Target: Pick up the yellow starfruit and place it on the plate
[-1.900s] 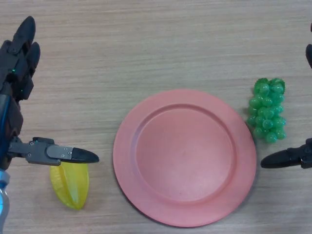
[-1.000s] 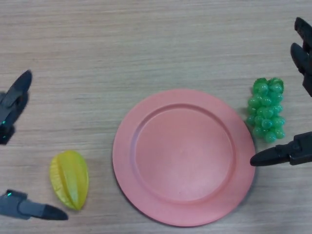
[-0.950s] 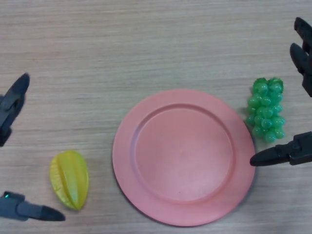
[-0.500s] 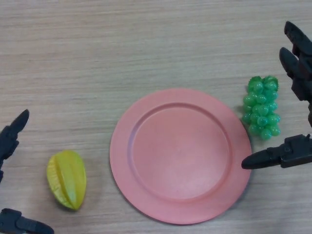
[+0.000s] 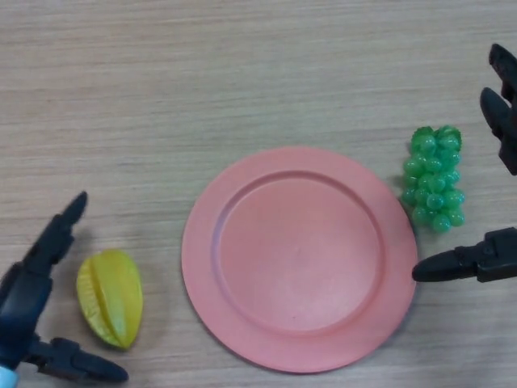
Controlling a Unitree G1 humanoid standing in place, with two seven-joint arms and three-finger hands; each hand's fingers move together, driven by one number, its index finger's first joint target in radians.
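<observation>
The yellow starfruit (image 5: 110, 297) lies on the wooden table at the lower left, left of the pink plate (image 5: 296, 258). The plate holds nothing. My left hand (image 5: 32, 279) is open at the bottom left: its fingers reach up along the starfruit's left side and its thumb (image 5: 81, 365) lies below the fruit, neither clearly touching it. My right hand (image 5: 493, 255) is open at the right edge, its thumb pointing at the plate's right rim and its fingers up beside the grapes.
A bunch of green grapes (image 5: 434, 178) lies just right of the plate, between my right hand's fingers and thumb.
My left hand drew back down and left off the starfruit, then came back in beside it, fingers left of the fruit and thumb below. My right hand shifted slightly right.
</observation>
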